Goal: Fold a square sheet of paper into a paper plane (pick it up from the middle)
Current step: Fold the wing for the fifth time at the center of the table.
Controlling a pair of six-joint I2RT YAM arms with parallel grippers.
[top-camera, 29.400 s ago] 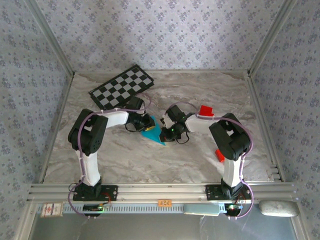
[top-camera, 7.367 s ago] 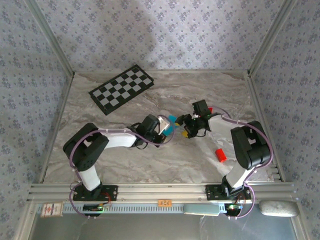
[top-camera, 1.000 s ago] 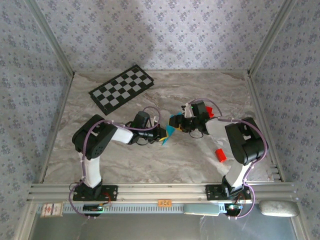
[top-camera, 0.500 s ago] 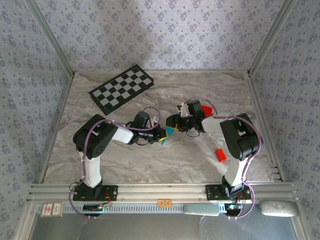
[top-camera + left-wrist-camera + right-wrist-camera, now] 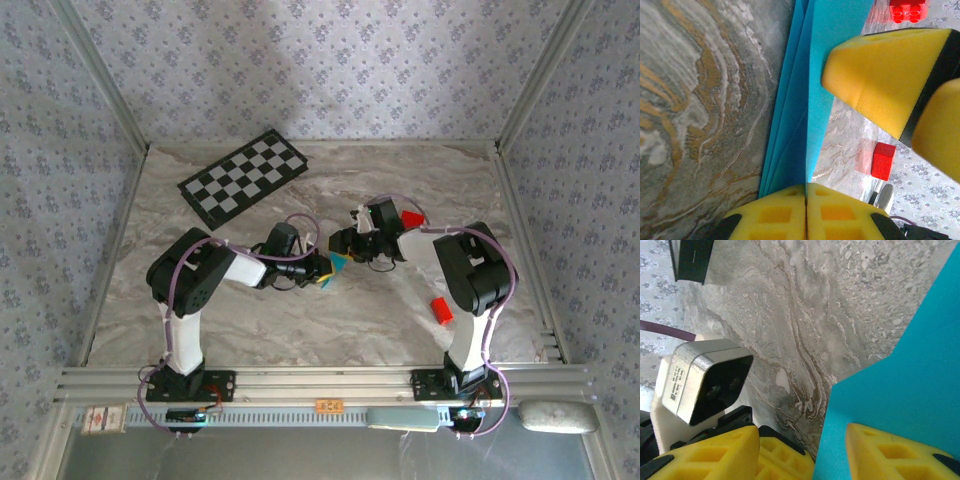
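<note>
1. Left gripper: pads together, clamped on one end of the cyan paper.
2. The paper is already folded into narrow stacked layers and is held mid-table between the two arms. Cannot tell whether it is touching the table or lifted off it.
3. Right gripper: fingers apart, the paper's edge between them, not pinched.
4. Red block lies well apart from the paper.
5. Judged step: mid-fold, with the wing creases pending. The next move calls for the right gripper to close on a free layer and turn it over while the left anchors the paper.
</note>
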